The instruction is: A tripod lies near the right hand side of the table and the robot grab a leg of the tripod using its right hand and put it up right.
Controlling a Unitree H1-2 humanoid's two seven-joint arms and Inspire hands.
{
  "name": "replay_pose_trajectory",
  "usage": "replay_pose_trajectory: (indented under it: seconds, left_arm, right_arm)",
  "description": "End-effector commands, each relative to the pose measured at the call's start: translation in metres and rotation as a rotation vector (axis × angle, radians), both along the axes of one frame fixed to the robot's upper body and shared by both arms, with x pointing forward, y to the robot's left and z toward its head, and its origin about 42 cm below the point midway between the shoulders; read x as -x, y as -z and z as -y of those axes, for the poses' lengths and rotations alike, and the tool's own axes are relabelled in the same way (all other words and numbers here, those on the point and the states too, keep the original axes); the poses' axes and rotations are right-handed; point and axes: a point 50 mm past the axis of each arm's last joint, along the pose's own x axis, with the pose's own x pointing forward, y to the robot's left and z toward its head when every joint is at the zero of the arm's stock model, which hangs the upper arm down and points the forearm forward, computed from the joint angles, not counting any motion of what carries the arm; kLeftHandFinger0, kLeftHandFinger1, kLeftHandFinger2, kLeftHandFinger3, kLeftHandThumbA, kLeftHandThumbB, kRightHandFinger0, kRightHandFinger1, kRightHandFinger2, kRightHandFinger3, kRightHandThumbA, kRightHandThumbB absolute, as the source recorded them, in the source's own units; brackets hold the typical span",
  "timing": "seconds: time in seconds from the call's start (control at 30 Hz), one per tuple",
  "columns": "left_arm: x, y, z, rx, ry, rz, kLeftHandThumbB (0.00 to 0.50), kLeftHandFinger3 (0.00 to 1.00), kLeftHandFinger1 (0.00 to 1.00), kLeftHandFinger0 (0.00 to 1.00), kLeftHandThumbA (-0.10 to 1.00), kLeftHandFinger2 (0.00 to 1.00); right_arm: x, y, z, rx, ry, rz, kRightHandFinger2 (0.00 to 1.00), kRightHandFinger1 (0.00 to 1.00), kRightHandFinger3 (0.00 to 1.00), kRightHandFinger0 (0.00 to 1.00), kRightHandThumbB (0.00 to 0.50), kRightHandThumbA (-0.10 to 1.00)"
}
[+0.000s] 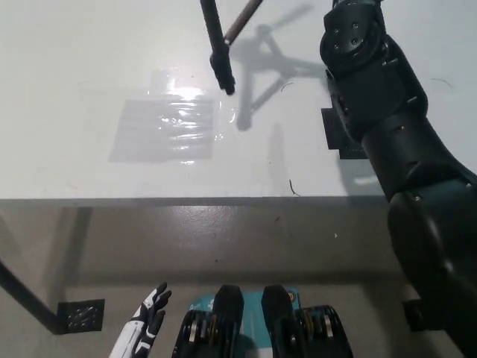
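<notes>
- Up at the top of the head view, the tripod (220, 46) shows only in part: one dark leg with a black foot hangs over the white table (89, 60), and a lighter, brownish leg angles off toward the upper right and leaves the picture.
- The black foot of the dark leg looks to be off the table surface, with the tripod's shadow lying just to its right on the tabletop.
- The black right arm (387, 142) comes in from the lower right and reaches up along the right side of the table to the top edge of the picture.
- The right hand itself is cut off by the top edge, so its fingers and whatever they may hold cannot be told.
- The white left hand (146, 325) rests low at the bottom left, below the table's front edge and well apart from the tripod; its fingers are spread and hold nothing.
- A glossy patch (168, 127) with a bright reflection lies on the table, just below and left of the dark leg's foot.
- A small black square (344, 136) lies on the table close beside the right arm.
</notes>
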Motion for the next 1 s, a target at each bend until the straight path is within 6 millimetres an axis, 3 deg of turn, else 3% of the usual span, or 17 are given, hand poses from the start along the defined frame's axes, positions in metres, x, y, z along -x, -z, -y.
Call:
replay_pose_trajectory:
  seconds: [0.0, 0.17, 0.3, 0.33, 0.37, 0.47, 0.57, 0.67, 0.7, 0.83, 0.87, 0.97]
  left_arm:
    - [0.0, -0.012, -0.001, -0.012, 0.004, 0.073, 0.457, 1.0, 1.0, 1.0, 1.0, 1.0]
    - [0.001, -0.013, -0.002, -0.002, -0.002, 0.075, 0.455, 1.0, 1.0, 1.0, 1.0, 1.0]
    - [0.0, -0.013, -0.002, -0.003, -0.004, 0.076, 0.457, 1.0, 1.0, 1.0, 1.0, 1.0]
    - [-0.001, -0.014, -0.002, -0.005, -0.004, 0.077, 0.457, 1.0, 1.0, 1.0, 1.0, 1.0]
    - [-0.001, -0.014, -0.001, -0.004, -0.009, 0.075, 0.462, 1.0, 1.0, 1.0, 1.0, 1.0]
    - [0.0, -0.013, 0.0, 0.009, -0.011, 0.074, 0.467, 1.0, 1.0, 1.0, 1.0, 1.0]
    - [0.0, -0.013, -0.001, 0.004, -0.009, 0.078, 0.459, 1.0, 1.0, 1.0, 1.0, 1.0]
    - [-0.001, -0.014, 0.0, 0.005, -0.013, 0.075, 0.459, 1.0, 1.0, 1.0, 1.0, 1.0]
    - [-0.001, -0.014, 0.0, 0.002, -0.012, 0.073, 0.468, 1.0, 1.0, 1.0, 1.0, 1.0]
    - [-0.001, -0.013, -0.001, 0.003, -0.007, 0.076, 0.469, 1.0, 1.0, 1.0, 1.0, 1.0]
    - [-0.001, -0.013, -0.001, 0.005, -0.011, 0.071, 0.476, 1.0, 1.0, 1.0, 1.0, 1.0]
    - [-0.001, -0.015, 0.0, 0.0, -0.014, 0.073, 0.474, 1.0, 1.0, 1.0, 1.0, 1.0]
  right_arm:
    - [0.014, -0.044, -0.004, -0.266, -0.011, 0.279, 0.5, 0.04, 0.58, 0.0, 0.117, -0.1]
    - [0.012, 0.009, -0.001, -0.306, 0.005, 0.196, 0.38, 0.0, 0.48, 0.0, 0.125, -0.1]
    - [0.012, 0.055, 0.005, -0.343, 0.018, 0.107, 0.4, 0.0, 0.52, 0.0, 0.125, -0.1]
    - [0.012, 0.056, 0.005, -0.344, 0.018, 0.105, 0.4, 0.0, 0.52, 0.0, 0.125, -0.1]
    - [0.014, 0.075, 0.006, -0.39, 0.005, 0.071, 0.43, 0.01, 0.43, 0.0, 0.115, -0.1]
    - [0.017, 0.108, 0.008, -0.406, 0.026, -0.028, 0.47, 0.05, 0.44, 0.0, 0.134, -0.1]
    - [0.026, 0.146, 0.009, -0.436, 0.049, -0.098, 0.41, 0.01, 0.4, 0.0, 0.127, -0.1]
    - [0.032, 0.166, 0.007, -0.477, 0.065, -0.145, 0.38, 0.0, 0.45, 0.0, 0.14, -0.1]
    - [0.038, 0.179, 0.007, -0.467, 0.077, -0.158, 0.32, 0.0, 0.39, 0.0, 0.141, -0.1]
    - [0.049, 0.212, 0.006, -0.53, 0.072, -0.262, 0.43, 0.04, 0.52, 0.0, 0.112, -0.1]
    - [0.051, 0.219, 0.006, -0.541, 0.07, -0.285, 0.48, 0.08, 0.61, 0.0, 0.116, -0.1]
    - [0.051, 0.22, 0.006, -0.548, 0.062, -0.289, 0.55, 0.13, 0.64, 0.0, 0.127, -0.1]
